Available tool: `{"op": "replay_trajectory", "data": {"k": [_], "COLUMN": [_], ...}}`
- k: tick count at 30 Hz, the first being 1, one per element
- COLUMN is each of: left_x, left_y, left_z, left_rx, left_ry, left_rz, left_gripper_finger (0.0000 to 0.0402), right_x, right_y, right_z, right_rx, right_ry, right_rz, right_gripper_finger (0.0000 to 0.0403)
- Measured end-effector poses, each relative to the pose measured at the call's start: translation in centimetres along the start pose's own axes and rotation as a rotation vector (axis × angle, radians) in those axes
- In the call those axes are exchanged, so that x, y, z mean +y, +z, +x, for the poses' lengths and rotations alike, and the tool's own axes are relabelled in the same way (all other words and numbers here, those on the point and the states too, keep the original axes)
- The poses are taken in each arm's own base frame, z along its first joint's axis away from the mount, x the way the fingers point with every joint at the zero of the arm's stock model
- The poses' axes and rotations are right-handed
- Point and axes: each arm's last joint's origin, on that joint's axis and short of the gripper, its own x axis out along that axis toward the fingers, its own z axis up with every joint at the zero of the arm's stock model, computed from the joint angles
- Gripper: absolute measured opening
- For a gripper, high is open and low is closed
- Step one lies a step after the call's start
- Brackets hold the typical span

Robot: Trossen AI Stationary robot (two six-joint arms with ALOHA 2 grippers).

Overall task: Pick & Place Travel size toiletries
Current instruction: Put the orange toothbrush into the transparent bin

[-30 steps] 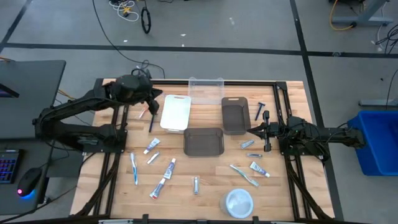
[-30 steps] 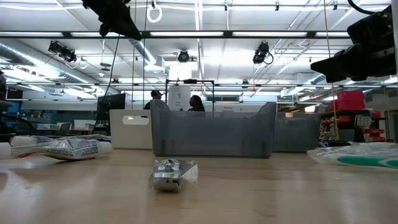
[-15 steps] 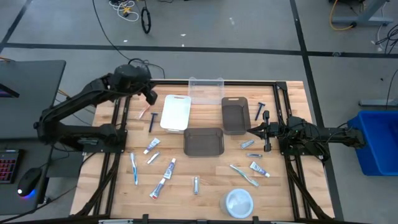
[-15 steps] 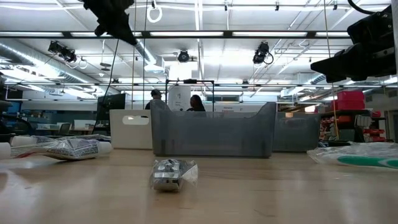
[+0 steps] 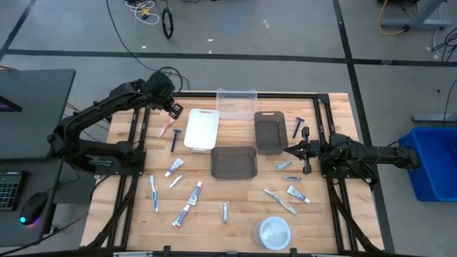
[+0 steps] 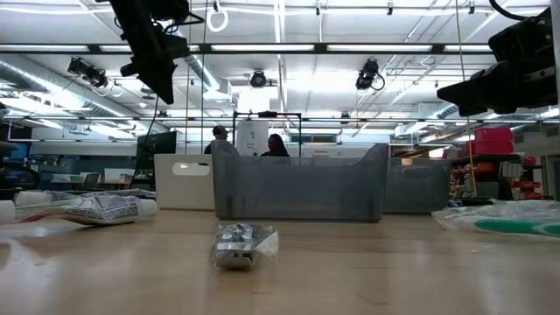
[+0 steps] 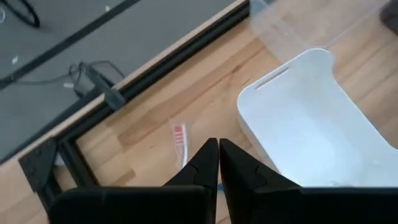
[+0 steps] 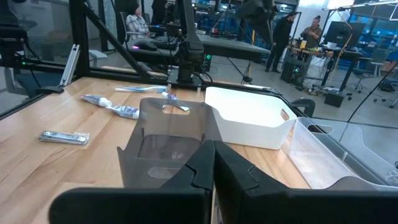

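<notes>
Scattered across the wooden table (image 5: pixel 235 196), the travel size toiletries lie loose: toothpaste tubes (image 5: pixel 196 193) and a blue toothbrush (image 5: pixel 153 193) toward the left front, a small silvery nail clipper near the middle front, more items by the right arm, and a pink toothbrush (image 5: pixel 166 129) with a dark razor (image 5: pixel 173 140) just beside the white bin (image 5: pixel 201 129). None seems to sit in a bin yet.

Above that pink toothbrush (image 7: pixel 179 137) hangs the left gripper (image 5: pixel 173 110), fingers (image 7: pixel 205 163) pinched together and carrying nothing. The right gripper (image 5: pixel 289 149) waits clenched and empty near the dark grey bin (image 5: pixel 269 131).

To do the pick well, I judge the left gripper should spread its fingers before descending, line them across the slim handle rather than along it, keep clear of the bin's wall, and close only once low enough that the brush cannot skid away.
</notes>
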Motion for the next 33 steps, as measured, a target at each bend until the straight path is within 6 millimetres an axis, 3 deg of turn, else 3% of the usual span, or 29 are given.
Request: {"op": "replay_trajectory", "data": {"k": [11,23,28,33], "left_x": [1.0,2.5,2.6,2.7], "left_y": [-0.8,-0.9,-2.1,-2.9], "left_z": [0.5,1.0,2.6,4.2], "left_rx": [0.070,0.102,0.149,0.149], "left_ry": [0.179,0.230,0.193,0.142], "left_rz": [-0.122,-0.200,-0.206,-0.232], "left_gripper_finger": [0.0059,0.0193,0.0225,0.0230], "right_x": [0.0,0.0,0.0,0.0], "right_y": [0.0,0.0,0.0,0.0], "right_z": [0.0,0.0,0.0,0.0], "right_rx": [0.000,0.000,0.000,0.000], "right_ry": [0.000,0.000,0.000,0.000], "right_rz": [0.000,0.000,0.000,0.000], "right_gripper_finger": [0.0013,0.0014,0.0014,0.0014]}}
